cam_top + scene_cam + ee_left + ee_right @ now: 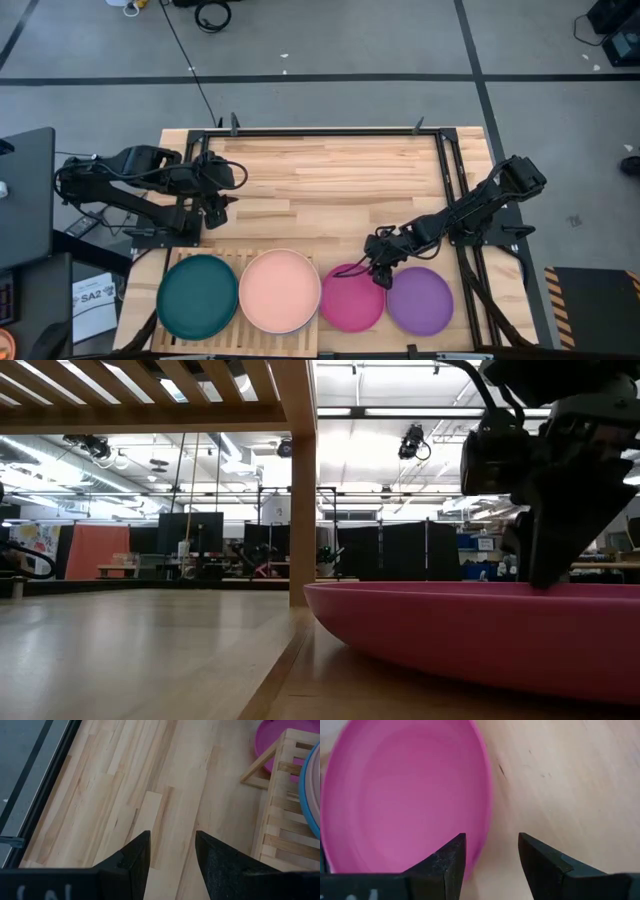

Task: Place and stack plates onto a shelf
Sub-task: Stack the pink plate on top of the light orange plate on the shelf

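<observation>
While the left gripper waits with spread jaws over bare wood at the table's far left, the right gripper hangs with jaws parted at the far right rim of the magenta plate. That plate lies on the tabletop between the slatted shelf and the purple plate. The shelf carries a teal plate and a salmon pink plate side by side.
</observation>
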